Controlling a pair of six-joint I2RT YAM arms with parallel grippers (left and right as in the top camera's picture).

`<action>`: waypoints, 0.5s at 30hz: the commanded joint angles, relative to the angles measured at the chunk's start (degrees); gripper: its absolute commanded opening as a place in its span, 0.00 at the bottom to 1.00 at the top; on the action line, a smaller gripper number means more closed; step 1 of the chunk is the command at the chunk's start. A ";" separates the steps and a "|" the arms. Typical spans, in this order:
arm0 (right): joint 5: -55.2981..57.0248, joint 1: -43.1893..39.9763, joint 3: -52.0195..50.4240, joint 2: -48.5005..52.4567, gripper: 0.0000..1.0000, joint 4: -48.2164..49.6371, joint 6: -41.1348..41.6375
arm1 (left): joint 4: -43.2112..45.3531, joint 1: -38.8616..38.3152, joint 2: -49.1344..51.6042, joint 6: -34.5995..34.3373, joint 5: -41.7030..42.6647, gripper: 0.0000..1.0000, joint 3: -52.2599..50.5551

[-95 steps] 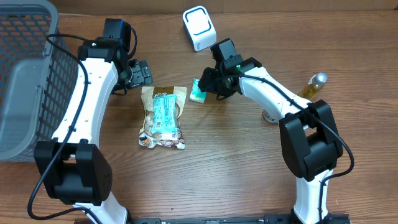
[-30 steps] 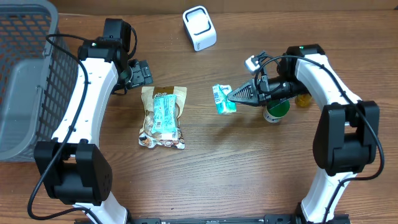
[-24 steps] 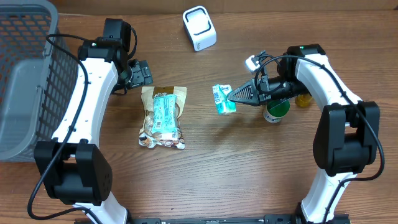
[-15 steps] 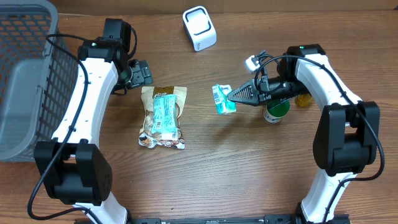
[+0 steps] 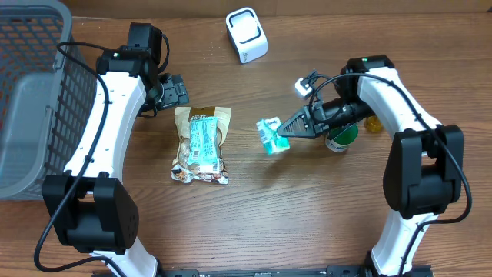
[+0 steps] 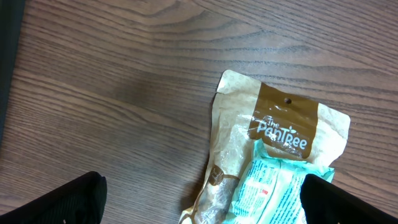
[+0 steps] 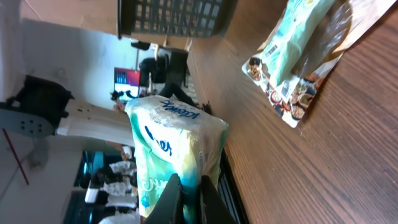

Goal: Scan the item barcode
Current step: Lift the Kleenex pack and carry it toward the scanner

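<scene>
1. flat on the wooden table [image 5: 269, 223], a little left of the middle: snack bag [image 5: 201, 144], brown paper top edge pointing away, separate teal pack lying on top of it, clear window at its near end.
2. just right of the snack bag, apart from it: tissue pack [image 5: 269, 135], small, teal and white, tilted, casting a shadow on the wood.
3. clamped tight on the tissue pack's right edge, reaching in from the right of the snack bag: right gripper [image 5: 286, 127], fingers pressed together on the wrapper in the wrist view.
4. further right of the snack bag, behind the right arm: green-lidded container [image 5: 343, 137], with a yellow bottle [image 5: 373, 123] just beside it.
5. just beyond the snack bag's top left corner, above the wood: left gripper [image 5: 174, 91], spread wide, gripping nothing; only the two dark fingertips at the lower corners of its wrist view.
6. far left of the snack bag: grey wire basket [image 5: 54, 54].
7. well beyond the snack bag, up and to the right near the far edge: white scanner [image 5: 246, 34], well apart from the tissue pack.
</scene>
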 commanded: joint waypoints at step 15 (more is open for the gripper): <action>11.15 4.61 -0.24 -2.16 0.04 21.38 18.75 | 0.20 -0.50 -0.76 0.85 -0.50 0.99 0.76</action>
